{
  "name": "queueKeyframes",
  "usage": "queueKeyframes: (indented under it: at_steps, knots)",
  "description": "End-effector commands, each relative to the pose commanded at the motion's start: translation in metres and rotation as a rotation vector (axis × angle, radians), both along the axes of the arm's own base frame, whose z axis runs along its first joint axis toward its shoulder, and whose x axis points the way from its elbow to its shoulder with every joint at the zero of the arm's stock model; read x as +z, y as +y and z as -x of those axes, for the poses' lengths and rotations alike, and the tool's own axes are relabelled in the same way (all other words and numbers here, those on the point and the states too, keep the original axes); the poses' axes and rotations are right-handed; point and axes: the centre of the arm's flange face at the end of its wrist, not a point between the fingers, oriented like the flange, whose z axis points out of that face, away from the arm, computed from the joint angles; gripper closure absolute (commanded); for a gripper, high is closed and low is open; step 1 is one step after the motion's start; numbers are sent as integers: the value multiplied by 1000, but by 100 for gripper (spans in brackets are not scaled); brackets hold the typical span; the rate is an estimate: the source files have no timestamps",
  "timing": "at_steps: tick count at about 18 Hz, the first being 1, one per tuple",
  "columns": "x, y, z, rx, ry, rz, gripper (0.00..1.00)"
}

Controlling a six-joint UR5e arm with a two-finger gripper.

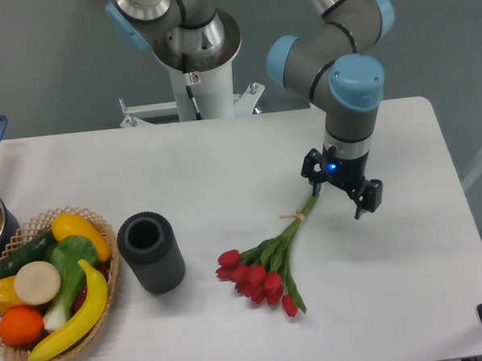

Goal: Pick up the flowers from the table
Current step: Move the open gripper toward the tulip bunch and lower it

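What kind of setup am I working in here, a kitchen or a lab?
Probably a lab test bench, not a kitchen: the arm's base is bolted at a bare white table, and the props, the flowers, a basket of likely fake produce and a dark cylinder, look staged.

A plain grey-blue wall point(49, 69) stands behind, evenly and softly lit.

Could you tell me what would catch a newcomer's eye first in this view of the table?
Probably the flowers, a bunch of red tulips lying on the white table right of centre, stems pointing up toward the gripper, which sits at the stem ends. At the left edge, a wicker basket brims with colourful fruit and vegetables, and a dark grey cylinder stands upright between basket and flowers.
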Motion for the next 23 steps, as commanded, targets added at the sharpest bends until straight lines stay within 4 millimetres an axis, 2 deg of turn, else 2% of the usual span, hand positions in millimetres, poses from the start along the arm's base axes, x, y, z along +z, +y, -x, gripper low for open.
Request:
queueKeyframes:
  at_steps: [2,4,7,13,20,23]
  knots:
    - [-1,5,-5,47,-10,-3,0]
    - [-13,12,-19,35,-39,2,0]
    - [-24,26,-28,58,-64,0,0]
    - [-44,44,-29,86,-76,-25,0]
    - [-53,60,-24,120,-95,-36,0]
    - [-59,65,-31,107,-104,-29,0]
